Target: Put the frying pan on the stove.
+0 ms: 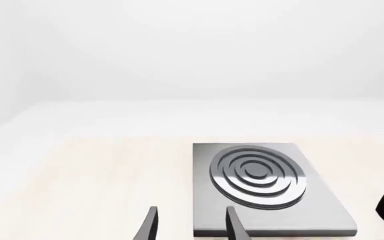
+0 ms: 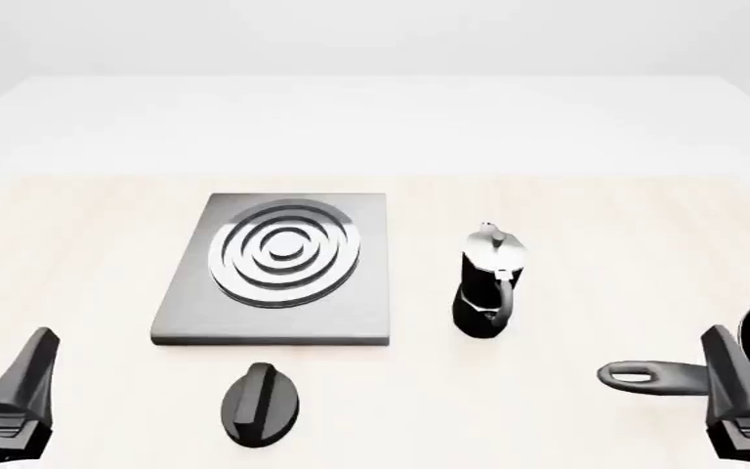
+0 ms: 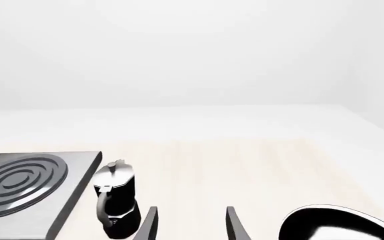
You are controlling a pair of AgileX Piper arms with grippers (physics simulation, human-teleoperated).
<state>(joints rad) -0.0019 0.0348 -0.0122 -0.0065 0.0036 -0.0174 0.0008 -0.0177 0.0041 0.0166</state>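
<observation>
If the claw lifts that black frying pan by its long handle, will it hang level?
Probably not: the black frying pan carries its round bowl at one end, so it would likely droop bowl-down. It looks rigid, not floppy. Its glossy inside suggests a slippery surface.

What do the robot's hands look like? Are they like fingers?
Not quite like fingers. Each gripper, left and right, is dark grey to black with two thin, flat, blade-like fingers that narrow toward the tips. No cables or markings show.
</observation>
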